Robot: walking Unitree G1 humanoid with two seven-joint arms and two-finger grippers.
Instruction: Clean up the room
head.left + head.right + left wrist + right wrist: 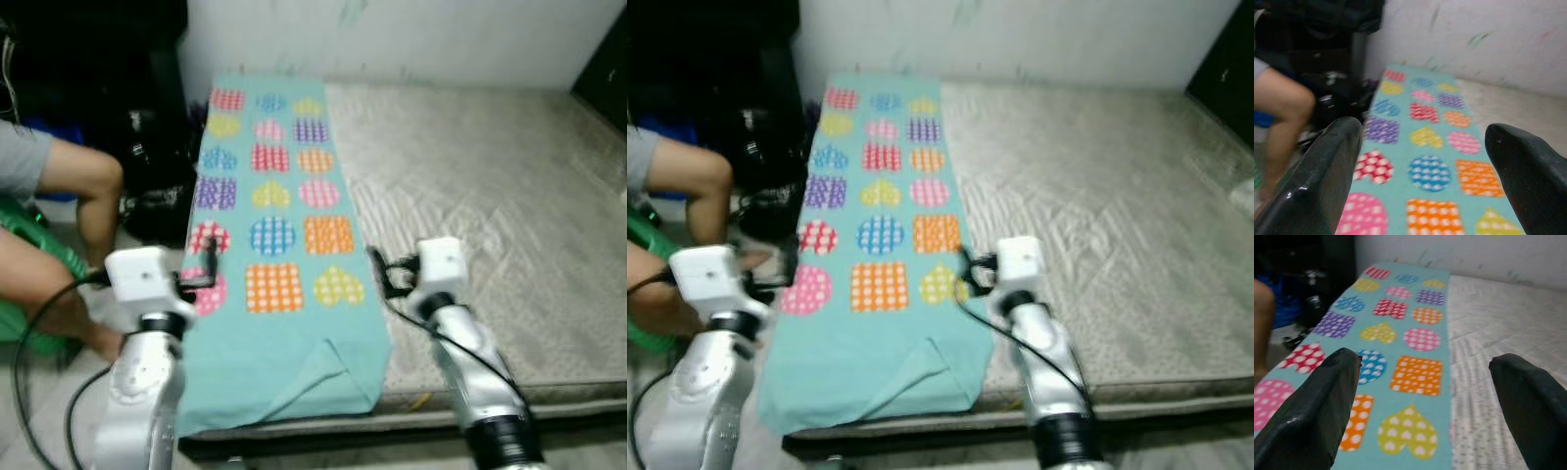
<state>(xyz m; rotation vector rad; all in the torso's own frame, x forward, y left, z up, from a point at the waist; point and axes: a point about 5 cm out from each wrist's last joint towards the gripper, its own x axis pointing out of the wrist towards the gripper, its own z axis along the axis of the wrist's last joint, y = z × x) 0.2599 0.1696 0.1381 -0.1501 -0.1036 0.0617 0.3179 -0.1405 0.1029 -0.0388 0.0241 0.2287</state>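
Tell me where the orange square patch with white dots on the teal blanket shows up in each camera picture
Left eye view: orange square patch, mid-frame, right column of the teal blanket.
Right eye view: just left of centre.
Left wrist view: low, right of centre.
Right wrist view: centre.
Shared landmark: the blue dotted circle beside it.

The room is lit softly and evenly from above. The white wall (411,39) and the pale mattress (490,196) are seen bright, and no hard shadows are cast on them. The corner by the black bags (108,88) is left very dark, so little can be made out there. Both head views are a little blurred. In the wrist views the black fingers (1317,181) are seen close up, fuzzy, with small shiny spots. The bright blanket (1400,328) is shown with soft edges.
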